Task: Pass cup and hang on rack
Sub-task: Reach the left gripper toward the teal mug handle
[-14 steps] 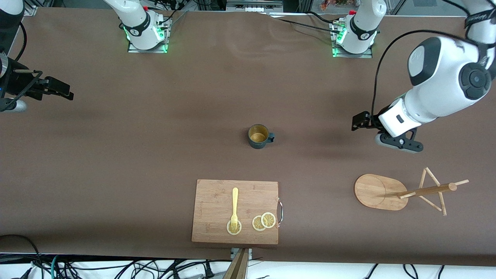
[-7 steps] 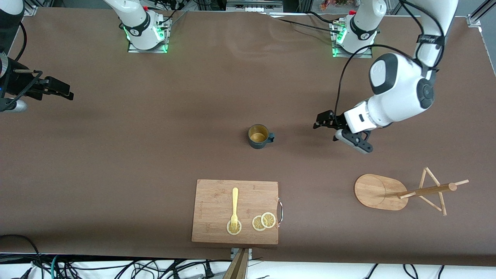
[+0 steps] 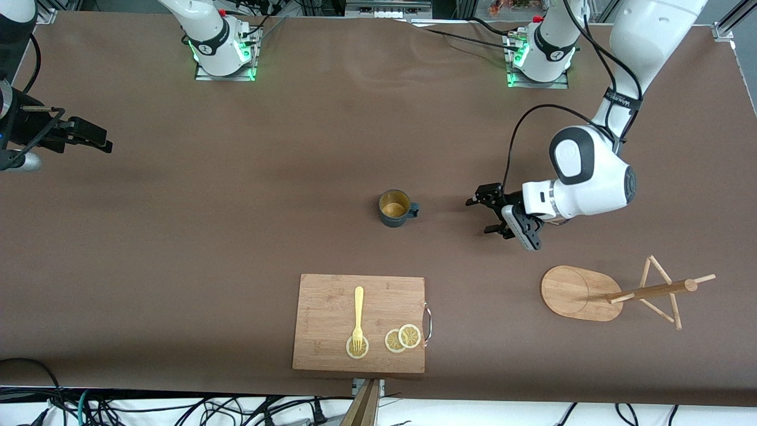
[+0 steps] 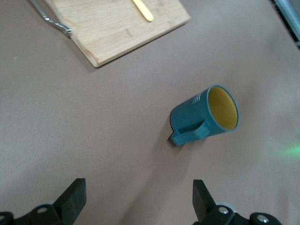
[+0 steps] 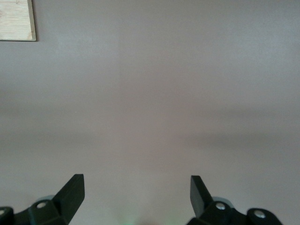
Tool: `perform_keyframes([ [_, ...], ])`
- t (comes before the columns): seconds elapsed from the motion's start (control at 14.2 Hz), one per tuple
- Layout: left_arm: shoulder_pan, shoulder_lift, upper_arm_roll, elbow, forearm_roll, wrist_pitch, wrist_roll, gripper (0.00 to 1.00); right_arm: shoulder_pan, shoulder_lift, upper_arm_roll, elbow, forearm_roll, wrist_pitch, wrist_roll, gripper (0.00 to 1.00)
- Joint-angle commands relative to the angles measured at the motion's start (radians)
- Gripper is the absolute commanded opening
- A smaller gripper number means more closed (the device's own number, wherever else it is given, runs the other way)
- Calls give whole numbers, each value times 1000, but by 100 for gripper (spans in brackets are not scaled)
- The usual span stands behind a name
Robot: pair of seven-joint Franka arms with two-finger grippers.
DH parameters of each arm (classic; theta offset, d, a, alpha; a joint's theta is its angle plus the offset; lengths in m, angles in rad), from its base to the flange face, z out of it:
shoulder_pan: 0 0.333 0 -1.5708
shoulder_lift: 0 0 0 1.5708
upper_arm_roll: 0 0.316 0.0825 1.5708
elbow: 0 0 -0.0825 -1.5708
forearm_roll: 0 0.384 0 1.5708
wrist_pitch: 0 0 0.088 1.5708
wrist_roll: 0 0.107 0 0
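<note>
The left gripper [image 3: 480, 216] has its jaws wide open and holds nothing. It hangs over bare table beside the cup [image 3: 394, 207], toward the left arm's end, and the two are still apart. A second ago this gripper was much farther out toward that end of the table, so the left arm has swung in toward the cup. In the left wrist view the cup [image 4: 206, 115] shows ahead of the two open fingers [image 4: 75, 197], with its small handle turned toward them. The cup stands upright in the middle of the table, yellow inside, with nothing touching it. That means the grab has not begun yet; the arm looks to be lining up for it. The right gripper [image 3: 89, 135] waits at the right arm's end of the table, jaws open too, and it has not moved. The rack [image 3: 615, 291] stands near the left arm's end, nearer the front camera than the cup, and no cup hangs on its pegs. A board [image 3: 331, 322] with a fork [image 3: 358, 316] and lemon slices [image 3: 403, 338] lies nearer the camera than the cup.
</note>
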Motion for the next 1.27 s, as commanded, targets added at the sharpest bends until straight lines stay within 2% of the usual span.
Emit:
perform_keyframes([
  [0.0,25,68,-24,18,-140,4,312,100,0,7,1,23,1,-22,2,100],
  [0.14,29,91,-30,20,-223,-5,517,100,0,9,1,23,2,-22,-2,100],
  [0.35,39,172,-62,26,-415,-11,869,100,0,7,0,20,1,-33,-1,100],
  [0.49,36,189,-81,20,-516,-31,1044,100,0,7,0,20,1,-37,1,100],
  [0.78,16,231,-102,24,-581,-71,1167,100,0,7,0,21,-4,-37,1,100],
  [0.99,-39,289,-107,28,-706,-71,1302,100,5,7,1,23,-4,-33,2,100],
  [1.2,-61,317,-107,51,-730,-71,1345,100,3,7,0,23,1,-37,1,100],
])
